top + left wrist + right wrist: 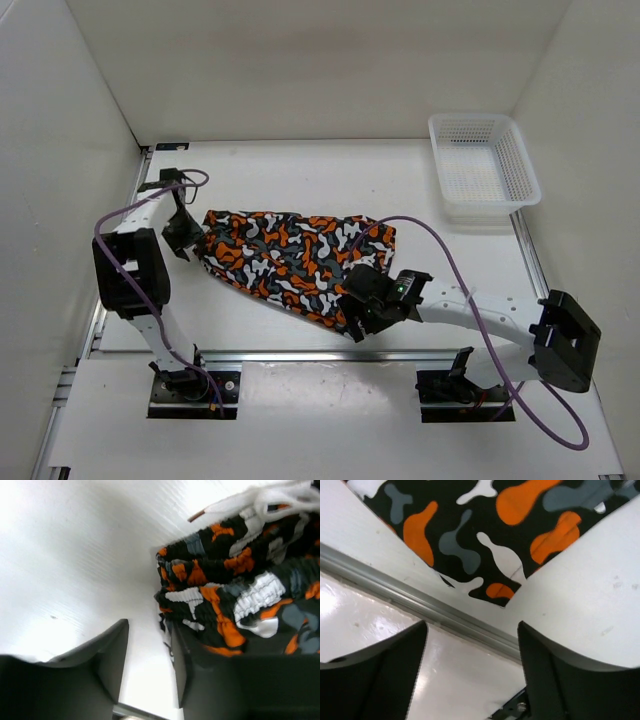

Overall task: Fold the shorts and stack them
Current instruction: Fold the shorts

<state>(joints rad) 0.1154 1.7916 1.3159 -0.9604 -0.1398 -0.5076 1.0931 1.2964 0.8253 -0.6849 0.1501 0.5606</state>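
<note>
Rail: the metal strip (420, 600) along the counter's near edge runs just under my right wrist.
Right fingers: my right fingers (555, 680) stand well apart with nothing between them. I see only bare counter and the rail in the gap. They hover at the near right corner of the shorts, and the cloth's tip lies just past them.
Shorts: the shorts (295, 260) lie flat on the counter (300, 180) as one long band. It slants from the far left down toward the near right, between my two arms.
Left fingers: my left fingers (107, 655) are apart too, with white counter showing in the gap. One finger sits right beside the gathered waistband (210, 580). I cannot tell whether it touches the cloth, and nothing is clamped.
Waistband: it shows as two bunched layers, one on the other, with the white drawstring (260, 502) trailing beyond.
Basket: the white mesh basket (482, 165) stands at the far right corner, well apart from the shorts.
Done, as I judge it: a first fold, one leg laid over the other.
Left to do: the cross fold to shorten the band, then the stacking. I see no pile yet.
</note>
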